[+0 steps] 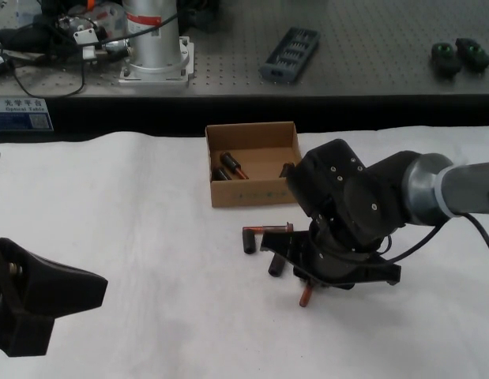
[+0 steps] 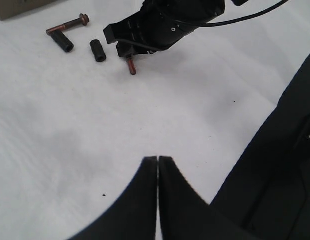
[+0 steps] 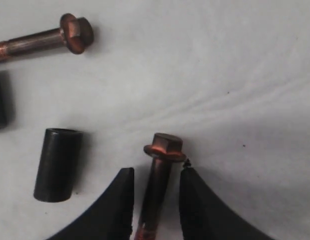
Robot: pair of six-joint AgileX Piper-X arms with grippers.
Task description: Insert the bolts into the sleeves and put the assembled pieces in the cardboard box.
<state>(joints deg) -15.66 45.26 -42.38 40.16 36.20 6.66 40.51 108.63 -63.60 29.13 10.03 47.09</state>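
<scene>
We see right end effector point(image 3: 157, 175) spread astride a bolt point(image 3: 164, 148) lying on the white tabletop point(image 1: 149, 237), loose sleeve point(image 3: 58, 165) just beside it, cardboard box point(image 1: 252, 192) farther back with assembled pieces point(image 1: 232, 167) inside, left end effector point(image 2: 158, 165) pressed together, near left.

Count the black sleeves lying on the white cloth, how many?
2. One sleeve lies at the threaded end of the loose bolt; the other sleeve is between it and the right gripper. The arm may hide more.

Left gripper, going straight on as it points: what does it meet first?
Only white cloth lies just ahead; farther on, probably the right gripper straddling a bolt, though depth is unclear.
</scene>
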